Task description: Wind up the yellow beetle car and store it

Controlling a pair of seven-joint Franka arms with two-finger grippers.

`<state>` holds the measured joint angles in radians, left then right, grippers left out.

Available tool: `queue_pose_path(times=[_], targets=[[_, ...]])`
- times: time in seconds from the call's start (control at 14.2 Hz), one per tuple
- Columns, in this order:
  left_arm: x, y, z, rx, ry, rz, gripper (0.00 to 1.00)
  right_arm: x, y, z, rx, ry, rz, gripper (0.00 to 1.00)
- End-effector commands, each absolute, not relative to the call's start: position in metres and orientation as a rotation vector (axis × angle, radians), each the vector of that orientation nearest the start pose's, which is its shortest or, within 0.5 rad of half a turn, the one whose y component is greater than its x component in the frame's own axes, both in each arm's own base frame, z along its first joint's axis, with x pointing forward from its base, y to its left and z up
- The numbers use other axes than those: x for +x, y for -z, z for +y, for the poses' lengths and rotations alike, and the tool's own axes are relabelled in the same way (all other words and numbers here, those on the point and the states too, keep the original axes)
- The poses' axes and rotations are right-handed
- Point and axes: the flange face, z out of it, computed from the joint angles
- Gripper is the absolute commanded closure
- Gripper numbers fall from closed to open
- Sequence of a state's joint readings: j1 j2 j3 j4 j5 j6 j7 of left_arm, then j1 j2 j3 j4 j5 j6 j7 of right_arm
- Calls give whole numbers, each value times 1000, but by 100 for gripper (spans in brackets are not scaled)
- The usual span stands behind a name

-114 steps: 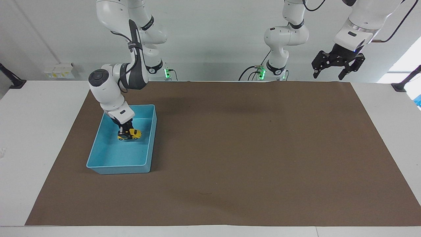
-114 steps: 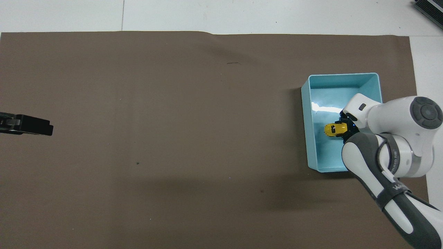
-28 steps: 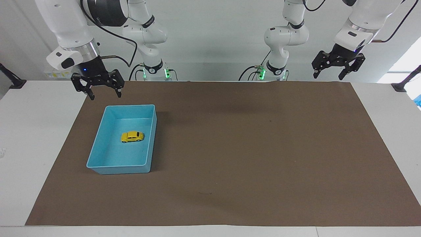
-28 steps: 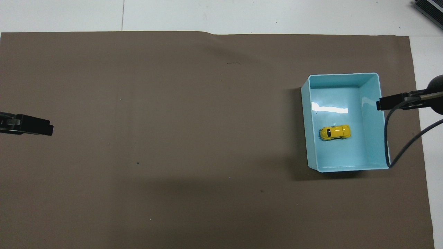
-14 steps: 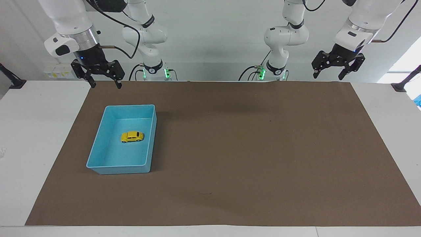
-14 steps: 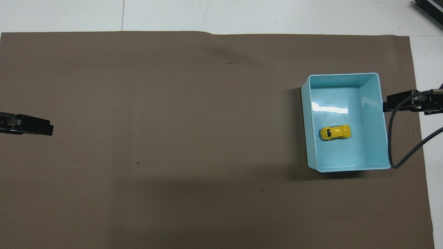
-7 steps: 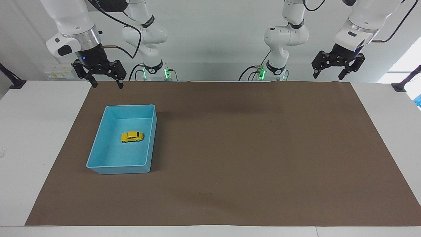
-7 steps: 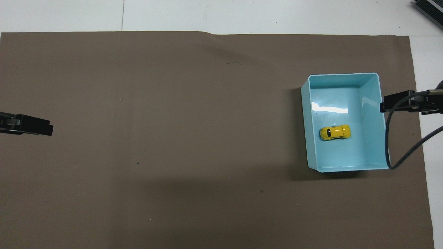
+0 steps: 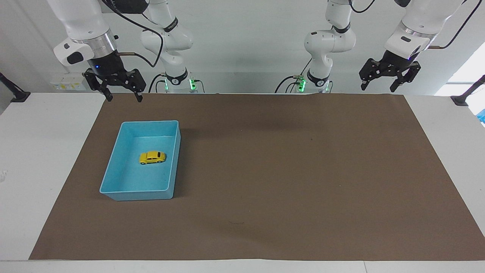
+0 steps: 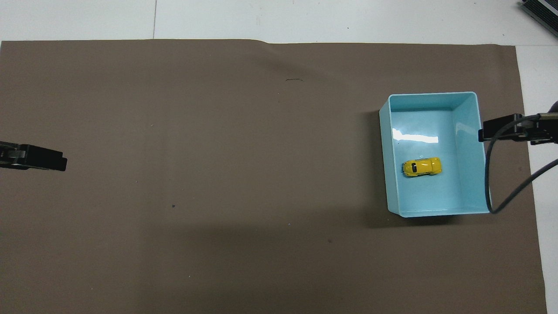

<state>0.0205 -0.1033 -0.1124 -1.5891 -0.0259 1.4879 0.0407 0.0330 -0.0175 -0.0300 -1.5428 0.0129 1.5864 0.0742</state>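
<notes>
The yellow beetle car (image 9: 152, 157) (image 10: 421, 167) rests on its wheels on the floor of the blue tray (image 9: 113, 169) (image 10: 476, 152), near the tray's middle, with nothing touching it. My right gripper (image 9: 120, 97) hangs open and empty, raised high above the mat's edge at the right arm's end of the table, well clear of the tray; one dark fingertip (image 10: 497, 130) of it shows in the overhead view. My left gripper (image 9: 379, 86) waits open and empty, raised above the middle of the mat's edge at the left arm's end; a fingertip (image 10: 45, 160) of it also shows.
A brown mat (image 9: 288, 170) covers most of the white table (image 9: 38, 151). The tray stands on the mat toward the right arm's end. A black cable (image 10: 497, 174) from the right arm hangs past the tray's side wall in the overhead view.
Over the last second my right gripper shifted only slightly. Eight seconds ago it was down in the tray at the car; since then it has withdrawn upward, leaving the car in the tray.
</notes>
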Motion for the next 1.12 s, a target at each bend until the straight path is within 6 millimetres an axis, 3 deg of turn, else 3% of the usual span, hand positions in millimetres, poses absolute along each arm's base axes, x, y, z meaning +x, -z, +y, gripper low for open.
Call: queue_pose_path(times=[0.0,1.05], targets=[[507,-669,-50,-3163,-4,209,0,551,-651,4,-3108,82,130,0],[507,-669,-50,-3163,-4,209,0,552,-653,3,-3108,108,128,0]])
